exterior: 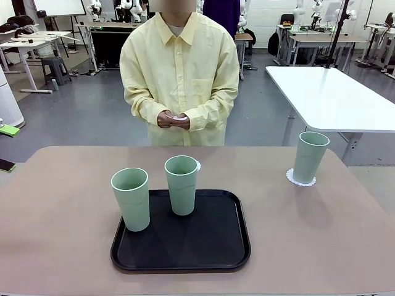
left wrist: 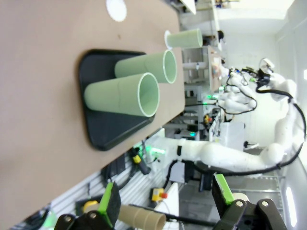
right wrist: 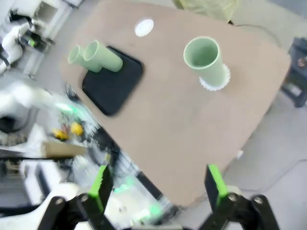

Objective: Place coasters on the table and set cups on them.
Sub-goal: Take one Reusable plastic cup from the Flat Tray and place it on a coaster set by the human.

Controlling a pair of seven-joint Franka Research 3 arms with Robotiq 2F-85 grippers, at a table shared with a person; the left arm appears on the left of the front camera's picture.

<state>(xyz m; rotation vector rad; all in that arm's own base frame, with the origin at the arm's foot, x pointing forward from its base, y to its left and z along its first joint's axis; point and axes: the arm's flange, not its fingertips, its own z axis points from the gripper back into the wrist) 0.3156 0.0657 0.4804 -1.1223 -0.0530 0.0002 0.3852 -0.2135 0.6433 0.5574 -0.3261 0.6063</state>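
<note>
1. The left gripper (left wrist: 165, 199) is held open, with its green pads wide apart and nothing between them. The right gripper (right wrist: 157, 187) is also open and empty.
2. A black tray (exterior: 180, 259), rectangular with rounded corners and a low raised rim, is laid on the near middle of the table (exterior: 62, 234).
3. Three cups are counted, all smooth, tapered and of pale mint-green plastic. Two are stood upright on the tray: one cup (exterior: 131, 198) at its left edge and one cup (exterior: 181, 184) near its far edge.
4. Two coasters are seen on the table, thin white discs with scalloped edges. One coaster (exterior: 197, 165) is left bare just behind the tray. The other coaster (exterior: 300, 180) is covered by the third cup (exterior: 310, 156), at the far right.
5. The tabletop is matte and beige, with rounded corners.
6. Something small and white is held in the person's hands (exterior: 173, 119); what it is cannot be told.
7. Behind, a grey floor (exterior: 92, 117) and a white table (exterior: 333, 92) are seen.
</note>
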